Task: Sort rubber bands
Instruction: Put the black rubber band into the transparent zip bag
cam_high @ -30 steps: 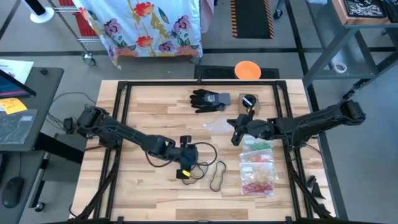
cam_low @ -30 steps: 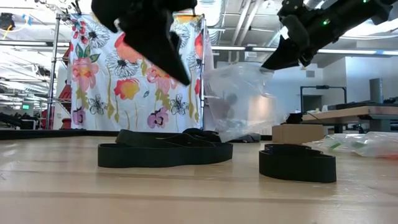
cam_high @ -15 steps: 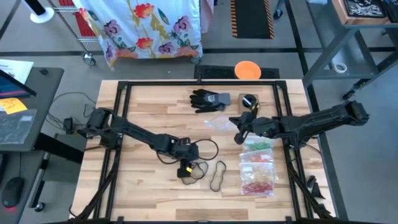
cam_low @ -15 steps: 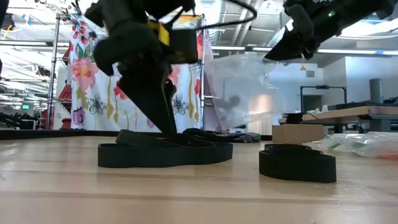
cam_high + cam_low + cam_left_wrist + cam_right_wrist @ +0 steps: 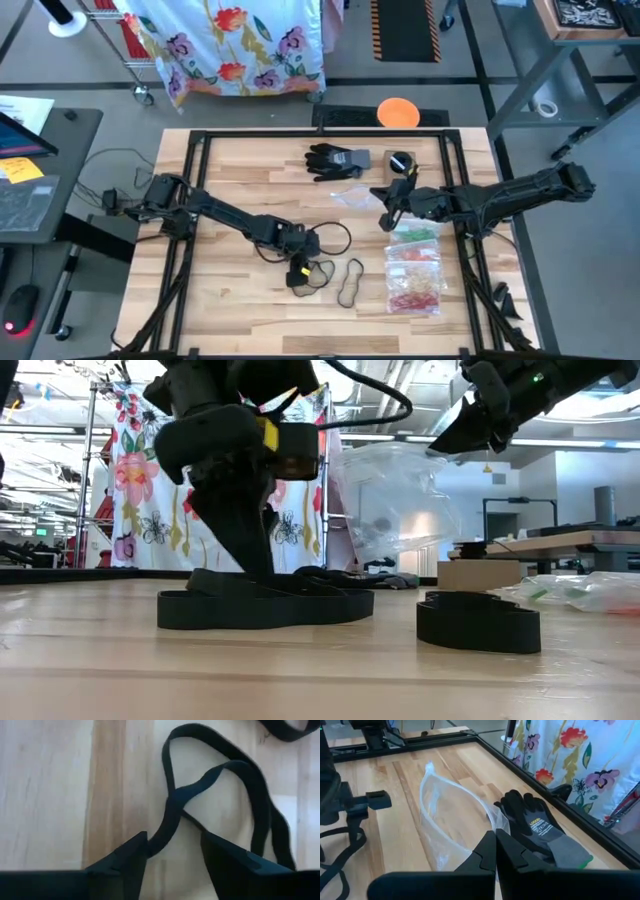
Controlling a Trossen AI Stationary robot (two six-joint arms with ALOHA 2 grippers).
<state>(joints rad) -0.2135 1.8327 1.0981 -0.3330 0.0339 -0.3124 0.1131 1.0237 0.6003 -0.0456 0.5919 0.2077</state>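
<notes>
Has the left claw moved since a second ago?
Yes. In the low view the left claw has come down from well above onto the large black rubber band lying on the table.

Even, bright overhead light is filling the room, casting only soft shadows on the pale counter (image 5: pixel 240 170). Ceiling strips are glaring at the upper right of the low view, where the foreground wood is blurring; the left wrist view is looking soft
</notes>
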